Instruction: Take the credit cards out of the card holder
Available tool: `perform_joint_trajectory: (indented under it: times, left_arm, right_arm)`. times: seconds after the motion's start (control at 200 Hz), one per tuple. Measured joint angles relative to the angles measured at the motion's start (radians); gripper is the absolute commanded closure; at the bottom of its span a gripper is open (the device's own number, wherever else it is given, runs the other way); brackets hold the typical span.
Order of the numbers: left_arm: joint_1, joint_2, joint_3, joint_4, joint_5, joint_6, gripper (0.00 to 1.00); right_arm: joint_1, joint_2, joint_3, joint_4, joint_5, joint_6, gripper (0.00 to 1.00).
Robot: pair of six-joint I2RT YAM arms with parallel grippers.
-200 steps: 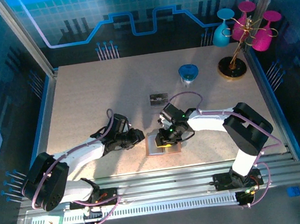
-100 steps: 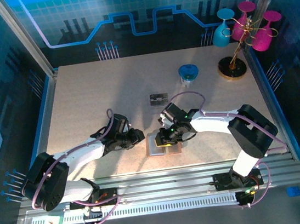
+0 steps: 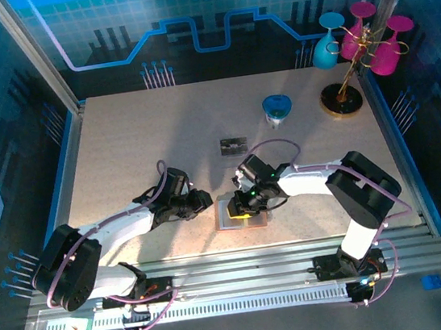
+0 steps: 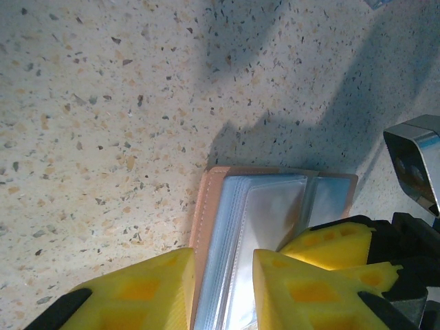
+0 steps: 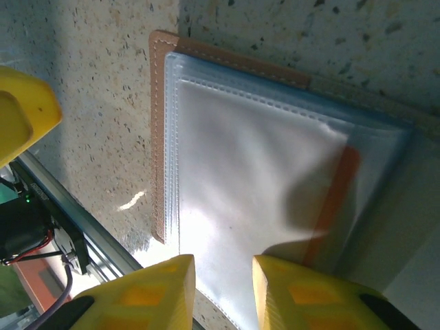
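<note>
The card holder [image 4: 275, 199] rim sits ungripped just below the left gripper [image 4: 223, 268]. The right gripper [image 5: 221, 265] is held narrowly parted over a clear sleeve [image 5: 240, 172] (whether it grips cannot be told); the red card [image 5: 335, 199] edge should be pinched squarely, then drawn straight. The holder is laid near the speckled table's [image 3: 136, 143] front edge, within blue panels [image 3: 0, 96].

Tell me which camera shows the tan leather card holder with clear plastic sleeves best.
Right wrist: the card holder spreads across the frame, stitched rim and sleeves sharp. Left wrist catches one end; the top view shows it small, partly covered by the right gripper.
</note>
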Motion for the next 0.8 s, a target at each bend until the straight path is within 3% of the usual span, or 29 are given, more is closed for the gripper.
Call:
perform_joint_trajectory:
  times: [0.5, 0.8]
  left_arm:
    - [-0.006, 0.003, 0.004, 0.003, 0.012, 0.0, 0.69]
    - [-0.088, 0.092, 0.065, 0.067, 0.053, -0.026, 0.67]
  right_arm:
    - [-0.099, -0.017, -0.223, 0.389, -0.179, 0.077, 0.73]
    - [-0.122, 0.037, -0.283, 0.616, -0.261, 0.152, 0.74]
